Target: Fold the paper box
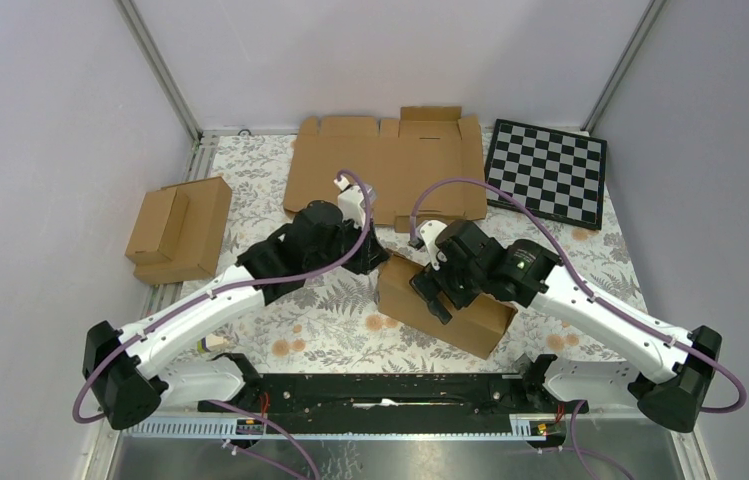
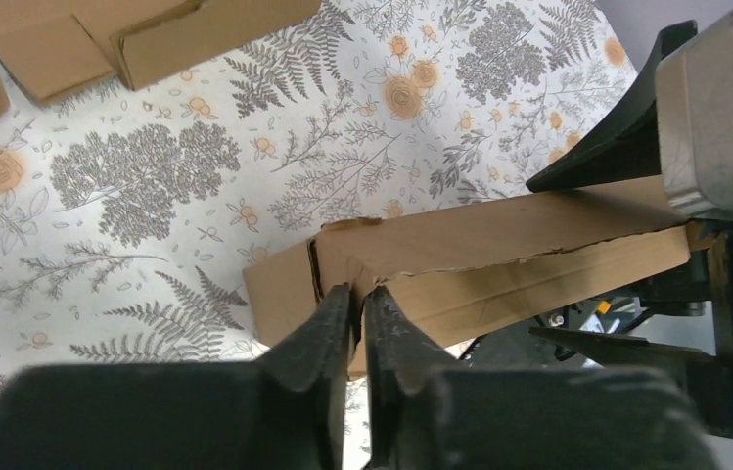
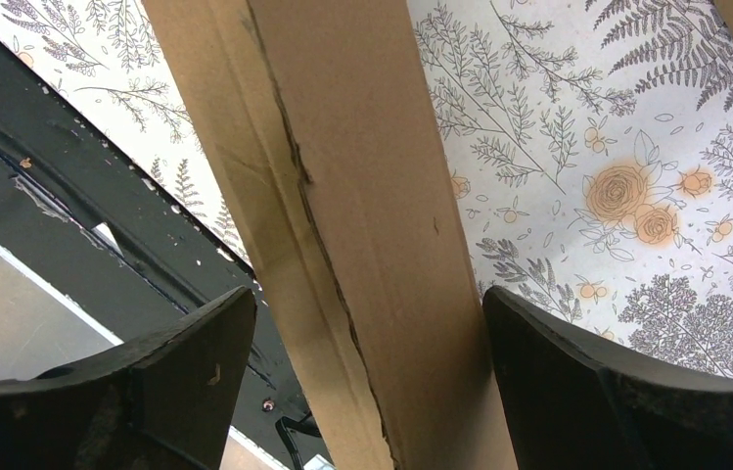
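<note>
Near the worktop's front edge, your left claw (image 2: 357,318) pinches the paper box (image 1: 447,305) end; right claw (image 3: 372,372) straddles it, open: press the seam evenly.

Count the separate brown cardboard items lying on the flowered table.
3: the folded brown cardboard box under the arms at centre, the flat notched cardboard blank at the back, the joined pair of small boxes at left.

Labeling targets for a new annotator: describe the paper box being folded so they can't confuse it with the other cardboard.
On the floral tablecloth, look at the near middle, between the two arms. The paper box lies there at a slant, a closed shallow brown carton under the right hand. Unlike the flat notched blank at the back or the joined small boxes at far left, it is the only cardboard the arms touch.
</note>
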